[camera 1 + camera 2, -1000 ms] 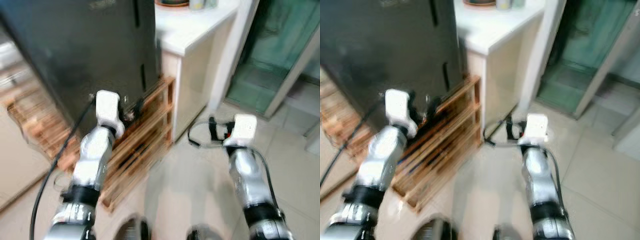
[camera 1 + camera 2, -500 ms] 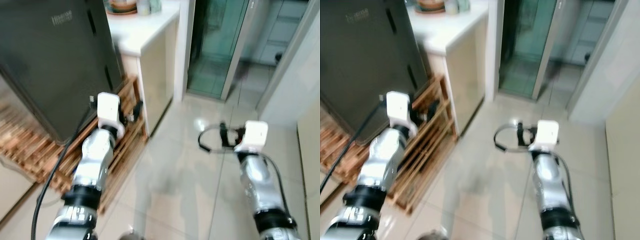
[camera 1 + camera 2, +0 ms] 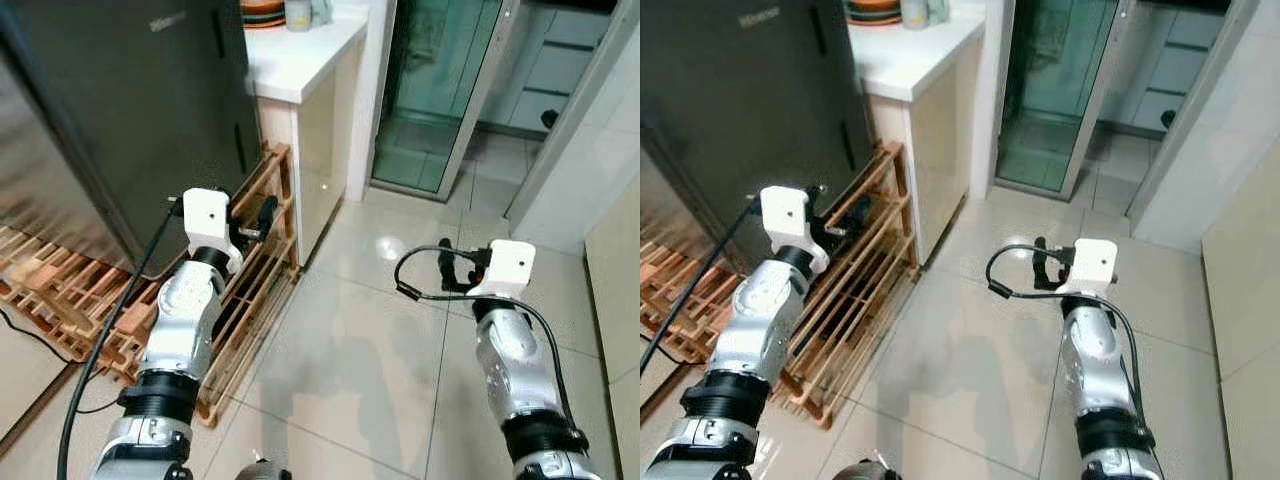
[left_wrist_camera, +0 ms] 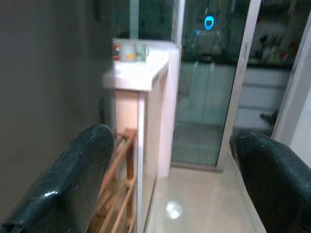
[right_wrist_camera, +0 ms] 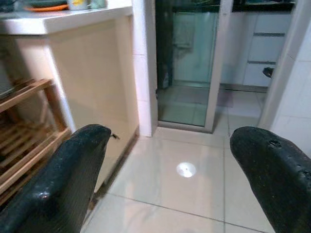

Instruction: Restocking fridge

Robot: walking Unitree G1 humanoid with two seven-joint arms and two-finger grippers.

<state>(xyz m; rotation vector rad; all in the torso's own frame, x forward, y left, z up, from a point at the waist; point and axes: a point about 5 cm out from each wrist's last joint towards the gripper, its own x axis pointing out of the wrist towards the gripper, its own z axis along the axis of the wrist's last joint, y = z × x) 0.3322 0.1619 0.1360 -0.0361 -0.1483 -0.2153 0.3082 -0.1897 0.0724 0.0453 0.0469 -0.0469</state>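
The whole view has swung round and sharpened since a second ago: that is the robot turning, not the furniture, and the glass door (image 3: 440, 90) now sits squarely ahead where before it was at the edge.

The fridge (image 3: 130, 110) stands to the robot's left, tall, dark and glossy, its door closed. It looks heavy and stiff, and I'd guess the door resists at first on its seal before swinging free. The smooth front gives nothing to grip; the dark vertical recess (image 3: 217, 30) near its right edge looks like the place to hook fingers. Nothing to put inside is in either hand.

The left hand (image 4: 170, 160) is held out beside the fridge's lower corner, fingers spread wide and empty. The right hand (image 5: 170, 160) hovers over the tiled floor (image 3: 360, 340), equally spread and empty.

The fridge stands on a slatted wooden rack (image 3: 255, 250). Just beyond it is a white desk (image 3: 300, 60) carrying a plate and jars too small to make out.
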